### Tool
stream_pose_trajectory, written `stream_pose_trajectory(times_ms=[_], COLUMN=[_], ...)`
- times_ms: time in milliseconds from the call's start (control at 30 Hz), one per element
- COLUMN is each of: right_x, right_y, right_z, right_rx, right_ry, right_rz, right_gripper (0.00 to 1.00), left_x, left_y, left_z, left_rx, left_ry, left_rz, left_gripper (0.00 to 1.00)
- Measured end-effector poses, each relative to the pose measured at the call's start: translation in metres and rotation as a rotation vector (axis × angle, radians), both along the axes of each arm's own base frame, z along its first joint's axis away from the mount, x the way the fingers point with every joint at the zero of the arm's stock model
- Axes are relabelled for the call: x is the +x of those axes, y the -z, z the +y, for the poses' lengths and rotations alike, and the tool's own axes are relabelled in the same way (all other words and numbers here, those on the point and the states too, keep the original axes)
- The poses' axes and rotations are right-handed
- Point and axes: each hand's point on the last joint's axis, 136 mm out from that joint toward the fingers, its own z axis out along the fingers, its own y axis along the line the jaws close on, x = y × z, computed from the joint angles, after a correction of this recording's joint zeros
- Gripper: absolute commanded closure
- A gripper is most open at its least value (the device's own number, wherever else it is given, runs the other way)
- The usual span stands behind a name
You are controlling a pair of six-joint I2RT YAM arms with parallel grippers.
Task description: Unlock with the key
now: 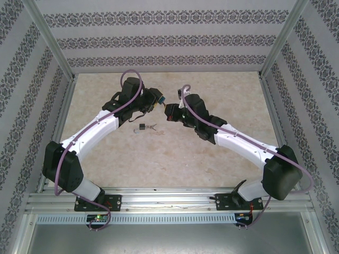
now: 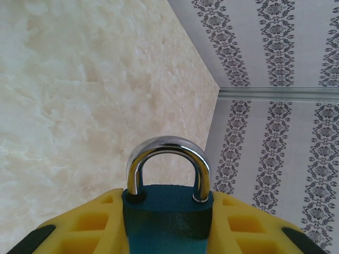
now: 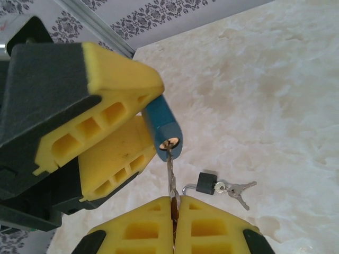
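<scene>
Blue padlock is being gripped by left gripper | key in its keyhole is being pinched tight by closed right gripper

Looking down on a cream, marbled tabletop across the centre of frame. Boxed in on three sides by pale wallpaper: back wall along the top with dark floral bands running sideways, left-hand wall and right-hand wall striped the same. Framed by aluminium posts slanting in at both upper corners. Closed off along the bottom edge by a metal rail and slotted grey strip. Lit evenly.
</scene>
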Motion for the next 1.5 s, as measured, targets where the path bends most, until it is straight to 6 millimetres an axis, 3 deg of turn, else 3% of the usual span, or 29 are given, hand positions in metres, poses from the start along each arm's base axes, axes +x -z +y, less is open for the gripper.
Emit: stream_pose_trajectory(times_ms=[367,867,1233,1500], right_x=[-0.004,-0.002,0.005,0.005], right_y=[0.0,-0.014,-0.001,-0.008], right_z=[0.001,0.007,-0.007,-0.007], right_rx=[-0.173,-0.082,-0.064,-0.015], right_ry=[-0.005,0.023,-0.018,-0.079], right_rz=[-0.131,-0.043,-0.08,-0.111], right_gripper=[1.0,1.0,1.0,1.0], left_x=[-0.002,0.001,0.001,0.0], left_y=[0.001,-0.004,-0.005,-0.009], left_z=[-0.002,-0.002,-0.001,-0.002], left_rx=[-0.005,-0.012,-0.011,-0.018], left_ry=[0.014,0.007,0.003,0.004], left_rz=[0.009,-0.013,-0.017,-0.022], left_gripper=[0.7,0.7,0.7,0.7])
